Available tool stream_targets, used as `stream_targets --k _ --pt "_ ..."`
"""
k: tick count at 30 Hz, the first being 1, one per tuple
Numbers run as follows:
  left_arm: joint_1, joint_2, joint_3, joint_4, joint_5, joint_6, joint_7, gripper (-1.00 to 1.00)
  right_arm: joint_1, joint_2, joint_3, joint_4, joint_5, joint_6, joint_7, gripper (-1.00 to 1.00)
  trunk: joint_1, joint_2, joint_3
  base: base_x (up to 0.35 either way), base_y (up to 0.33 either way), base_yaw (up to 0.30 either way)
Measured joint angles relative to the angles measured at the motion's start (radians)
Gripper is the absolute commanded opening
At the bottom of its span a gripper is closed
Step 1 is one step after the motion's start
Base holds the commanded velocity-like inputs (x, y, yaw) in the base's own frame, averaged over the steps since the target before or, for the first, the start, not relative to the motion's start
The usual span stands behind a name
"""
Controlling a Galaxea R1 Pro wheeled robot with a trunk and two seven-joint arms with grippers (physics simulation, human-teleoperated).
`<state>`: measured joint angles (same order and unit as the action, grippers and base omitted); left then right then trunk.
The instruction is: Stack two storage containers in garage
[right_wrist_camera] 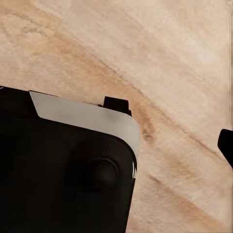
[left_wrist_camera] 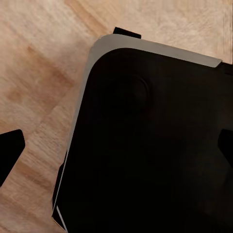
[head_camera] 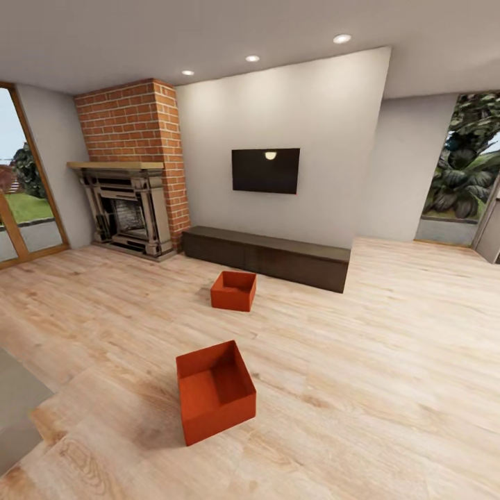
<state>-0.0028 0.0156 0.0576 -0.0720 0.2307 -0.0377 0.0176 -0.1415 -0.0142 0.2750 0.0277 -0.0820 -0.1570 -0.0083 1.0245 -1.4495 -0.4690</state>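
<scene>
Nothing's really done yet as far as I can tell: both 2 containers sit on the living room's wood floor [head_camera: 389, 361], garage nowhere around. The far box [head_camera: 233, 290] is just in front of the bench [head_camera: 271, 255], near its middle, and the near box [head_camera: 214, 390] is well out from the bench, toward the robot. So all that's left is basically everything: grab each, haul them out, set 1 down, stack the other. The wrist views look down on wood planks and the robot's black base [left_wrist_camera: 150, 145], with dark bits at the edges that might be fingertips, cut off. Can't tell whether either arm's jaws are released or clenched.
</scene>
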Motion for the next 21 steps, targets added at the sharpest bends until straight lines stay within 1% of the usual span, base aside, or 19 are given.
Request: stream_targets --k 12,15,21 --pt "0.000 0.000 0.000 0.000 0.000 0.000 0.000 1.00 0.000 0.002 -0.001 0.000 -0.001 0.001 0.001 1.00 0.000 0.000 0.000 0.315 -0.088 0.006" --pt "0.000 0.000 0.000 0.000 0.000 0.000 0.000 1.00 0.000 0.001 -0.002 0.000 -0.001 0.002 0.001 1.00 0.000 0.000 0.000 0.315 -0.088 0.171" --pt "0.000 0.000 0.000 0.000 0.000 0.000 0.000 1.00 0.000 0.000 -0.003 0.000 -0.001 0.001 0.000 1.00 0.000 0.000 0.000 0.315 -0.088 0.255"
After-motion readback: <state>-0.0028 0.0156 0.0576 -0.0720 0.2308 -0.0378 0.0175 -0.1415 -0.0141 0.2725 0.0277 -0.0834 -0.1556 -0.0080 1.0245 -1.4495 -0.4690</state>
